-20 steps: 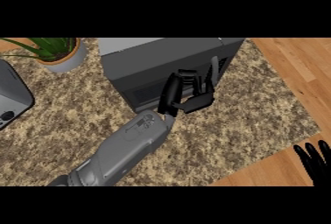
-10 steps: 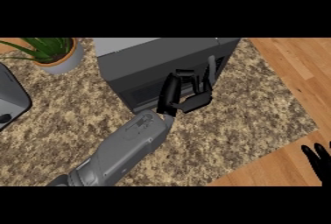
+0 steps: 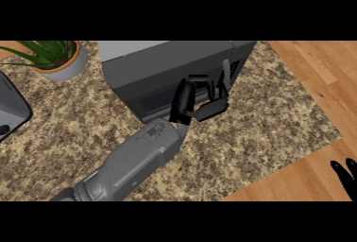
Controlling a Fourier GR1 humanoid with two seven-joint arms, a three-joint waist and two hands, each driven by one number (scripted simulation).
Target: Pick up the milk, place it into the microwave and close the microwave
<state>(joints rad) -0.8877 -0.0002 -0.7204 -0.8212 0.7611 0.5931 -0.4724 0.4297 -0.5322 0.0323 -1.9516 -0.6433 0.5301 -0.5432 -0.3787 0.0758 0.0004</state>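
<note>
In the head view we find the left hand (image 3: 199, 99) curl-fingered against the microwave (image 3: 167, 71) door, which looks closed, the milk out of sight, presumably inside, and the right hand (image 3: 345, 172) resting open at the lower right edge.
</note>
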